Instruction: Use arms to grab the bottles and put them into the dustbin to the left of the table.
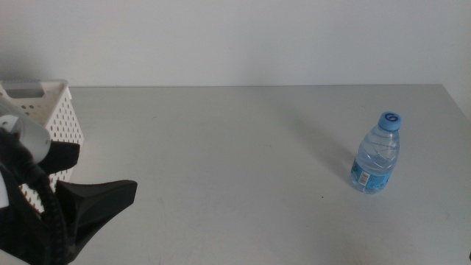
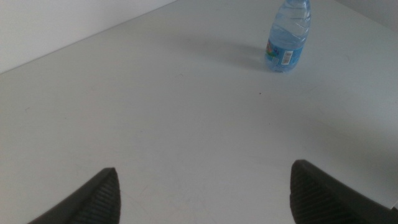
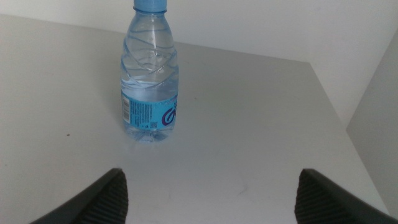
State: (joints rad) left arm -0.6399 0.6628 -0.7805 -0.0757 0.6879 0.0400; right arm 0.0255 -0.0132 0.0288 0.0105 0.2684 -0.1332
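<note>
A water bottle (image 1: 377,160) stands upright at about three o'clock on the tabletop (image 1: 243,162), with bare matte grey surface all around it and nothing between it and either claw. It is clear ribbed plastic with a blue cap and a blue label, and holds clear water. The basket (image 1: 45,110), white plastic with perforated walls and a slot handle at the rim, sits at nine o'clock on the tabletop; its inside is hidden. The left claw (image 2: 205,193) hangs just beside the basket, its black wedge jaws spread wide and empty. The right claw (image 3: 211,196), out of the middle view, faces the bottle from near, released too.
</note>
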